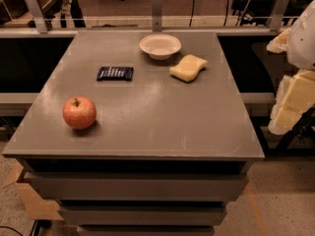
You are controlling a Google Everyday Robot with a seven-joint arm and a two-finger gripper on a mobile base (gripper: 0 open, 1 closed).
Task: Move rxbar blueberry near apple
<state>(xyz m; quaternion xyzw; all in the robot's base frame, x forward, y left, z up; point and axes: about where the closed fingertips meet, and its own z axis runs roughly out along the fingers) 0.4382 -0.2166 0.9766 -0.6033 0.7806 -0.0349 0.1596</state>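
Camera view: flat navy-wrapped rxbar blueberry [115, 73], long axis crosswise, well left of right-edge pale hand [293, 103] (grip: cannot tell), beyond round red-orange apple [79, 112].

rxbar blueberry [115, 73] behind apple [79, 112] on tbl [157, 122]; gripper [293, 101] off rt edge.

The pincer [293, 100], at the far right edge, shows as cream-yellow blocky segments with stepped, faceted edges. Above it sits a smooth, rounded white arm shell [304, 33], partly cut off.
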